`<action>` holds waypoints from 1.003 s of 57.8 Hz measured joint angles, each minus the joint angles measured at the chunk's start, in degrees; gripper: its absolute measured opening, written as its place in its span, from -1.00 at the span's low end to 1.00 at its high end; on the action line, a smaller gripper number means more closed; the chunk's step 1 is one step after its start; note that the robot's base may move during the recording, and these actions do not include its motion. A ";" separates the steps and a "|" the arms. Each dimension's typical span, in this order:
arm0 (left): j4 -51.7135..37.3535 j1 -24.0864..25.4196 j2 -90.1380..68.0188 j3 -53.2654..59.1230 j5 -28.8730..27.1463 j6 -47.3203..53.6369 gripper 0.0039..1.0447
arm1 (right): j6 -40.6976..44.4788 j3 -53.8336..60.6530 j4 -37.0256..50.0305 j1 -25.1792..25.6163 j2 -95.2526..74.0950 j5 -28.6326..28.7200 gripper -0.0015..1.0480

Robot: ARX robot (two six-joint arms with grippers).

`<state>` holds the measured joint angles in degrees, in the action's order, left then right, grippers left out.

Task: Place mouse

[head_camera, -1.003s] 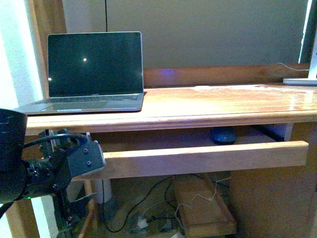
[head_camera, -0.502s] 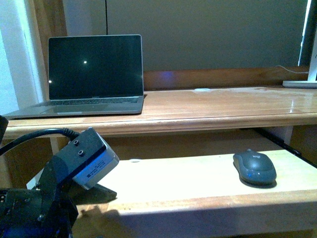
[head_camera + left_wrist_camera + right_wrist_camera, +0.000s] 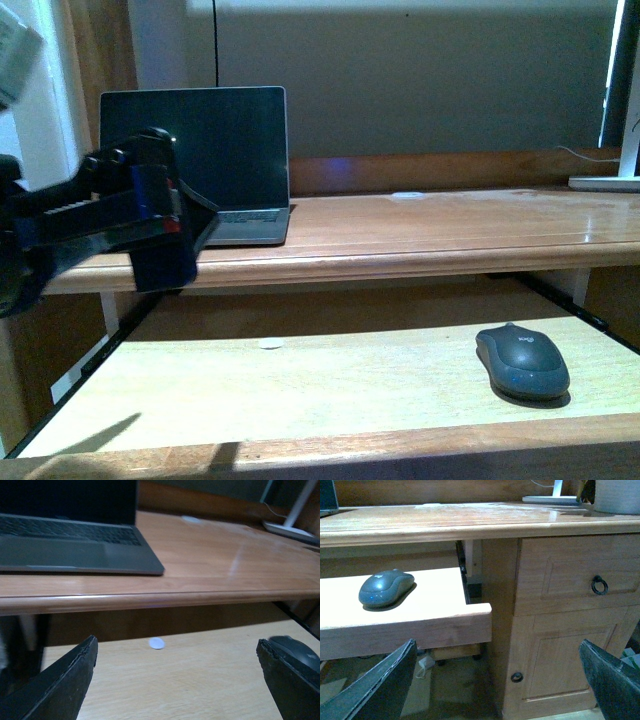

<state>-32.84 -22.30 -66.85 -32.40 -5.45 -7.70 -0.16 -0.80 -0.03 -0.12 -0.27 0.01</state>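
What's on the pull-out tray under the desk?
On the tray lie the mouse, near its right end, and a small white disc toward the back left. Nothing else shows; the near-left corner is shadowed and partly cut off.

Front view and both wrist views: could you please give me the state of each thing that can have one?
Laptop: lid open, screen dark.
Keyboard tray: slid out from under the desktop.
Mouse: resting on the tray, ungrasped.
Left gripper: jaws open, empty.
Right gripper: jaws open, empty.
Drawer: shut.
Cabinet door: shut.
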 joint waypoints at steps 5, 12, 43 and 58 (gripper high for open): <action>1.27 -2.64 5.42 5.81 -6.95 2.89 0.86 | 0.02 0.00 0.00 0.00 0.00 0.02 0.86; 6.51 -7.32 13.70 13.29 -14.27 4.22 0.86 | 0.00 0.00 0.00 0.00 0.00 0.00 0.86; 30.21 0.66 58.99 27.02 -14.86 6.88 -0.46 | 0.00 0.00 0.00 0.00 0.00 0.00 0.86; 31.89 9.79 62.47 28.79 -6.12 7.06 -0.95 | -2.21 -5.16 -3.63 0.74 -12.20 4.02 0.86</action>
<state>-0.95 -12.51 -4.38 -3.62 -11.57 -0.64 -2.37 -5.96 -3.66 0.62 -12.47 4.03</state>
